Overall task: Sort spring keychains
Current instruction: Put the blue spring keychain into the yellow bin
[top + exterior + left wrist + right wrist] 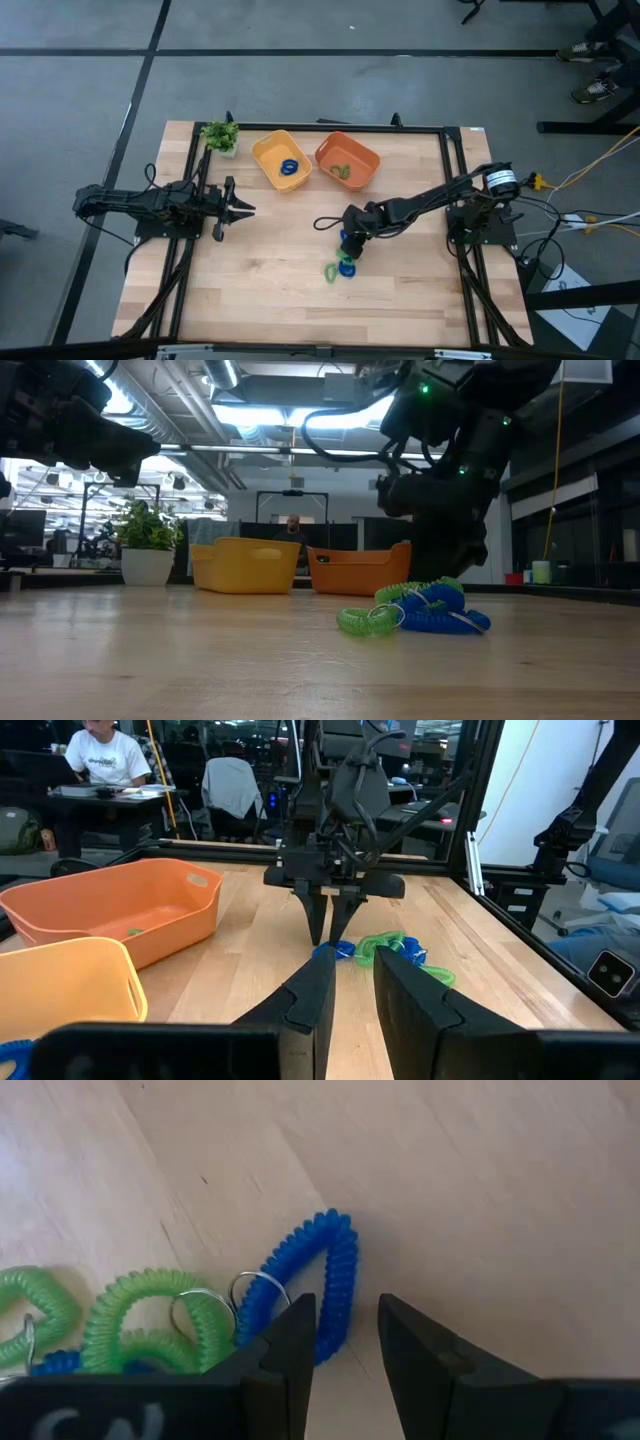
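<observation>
The right gripper (345,1345) points straight down over the table (260,290), its fingers (285,1355) parted by a narrow gap and holding nothing. One side of a blue spring keychain (320,1285) lies in that gap. This loop lies flat; in the right wrist view its long axis runs away from the fingers toward its far rounded end. Just beside it lie green spring keychains (140,1320) with metal rings (260,1288), touching it in one cluster.

In the high view the cluster (342,267) sits on the wood near the table's middle, toward the front edge. The right arm (430,202) reaches in from the right side, elbow bent, wrist turned downward.

The left gripper (243,209) waits at the table's left, held level and aimed toward the centre, fingers (420,1010) slightly apart and empty.

Toward the rear, a yellow tray (262,153) holds a blue spring keychain (290,167); the orange tray (362,153) beside it holds a green one (341,171). A potted plant (220,135) stands at the rear left.
</observation>
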{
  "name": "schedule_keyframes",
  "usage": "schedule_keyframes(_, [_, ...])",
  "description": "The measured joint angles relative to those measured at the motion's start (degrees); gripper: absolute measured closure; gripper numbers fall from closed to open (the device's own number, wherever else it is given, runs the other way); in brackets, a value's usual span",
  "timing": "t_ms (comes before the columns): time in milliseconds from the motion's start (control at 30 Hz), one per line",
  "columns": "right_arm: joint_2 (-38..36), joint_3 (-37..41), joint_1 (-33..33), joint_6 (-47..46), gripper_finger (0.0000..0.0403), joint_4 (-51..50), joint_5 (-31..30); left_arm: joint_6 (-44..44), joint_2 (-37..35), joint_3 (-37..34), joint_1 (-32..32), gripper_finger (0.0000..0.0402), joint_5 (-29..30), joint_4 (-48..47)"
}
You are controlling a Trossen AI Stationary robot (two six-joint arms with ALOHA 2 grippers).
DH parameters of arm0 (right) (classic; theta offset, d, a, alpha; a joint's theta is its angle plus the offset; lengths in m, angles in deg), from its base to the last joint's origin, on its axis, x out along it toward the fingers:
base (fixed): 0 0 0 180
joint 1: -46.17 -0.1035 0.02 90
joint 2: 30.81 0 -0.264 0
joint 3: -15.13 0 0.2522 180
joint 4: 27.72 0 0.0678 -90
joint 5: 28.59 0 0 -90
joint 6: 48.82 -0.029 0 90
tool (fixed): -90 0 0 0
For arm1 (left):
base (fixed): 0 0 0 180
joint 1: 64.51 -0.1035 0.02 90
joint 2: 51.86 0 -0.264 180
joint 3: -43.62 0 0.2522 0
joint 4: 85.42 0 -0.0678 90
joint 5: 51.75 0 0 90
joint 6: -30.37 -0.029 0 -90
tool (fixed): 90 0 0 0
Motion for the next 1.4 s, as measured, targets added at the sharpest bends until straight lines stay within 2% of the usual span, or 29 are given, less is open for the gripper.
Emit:
schedule_keyframes(367, [0.4,-0.3,-0.7,3.7,0.0292,-3.3,-0.4,0.0,0.0,0.0,0.0,0.0334,0.0,0.0])
schedule_keyframes(800, [1.0,-0.3,-0.9,9.4,0.0294,-7.9,-6.4,0.0,0.0,0.0,0.0,0.0334,0.0,0.0])
schedule_keyframes(933, [1.1,-0.2,-0.8,9.6,0.0317,-8.1,-6.9,0.0,0.0,0.0,0.0,0.0333,0.0,0.0])
schedule_keyframes(1133, [1.1,0.0,-0.7,10.3,0.0386,-7.4,-7.4,0.0,0.0,0.0,0.0,0.0333,0.0,0.0])
schedule_keyframes(1400, [1.2,0.0,-0.7,11.4,0.0383,-6.3,-7.5,0.0,0.0,0.0,0.0,0.0332,0.0,0.0])
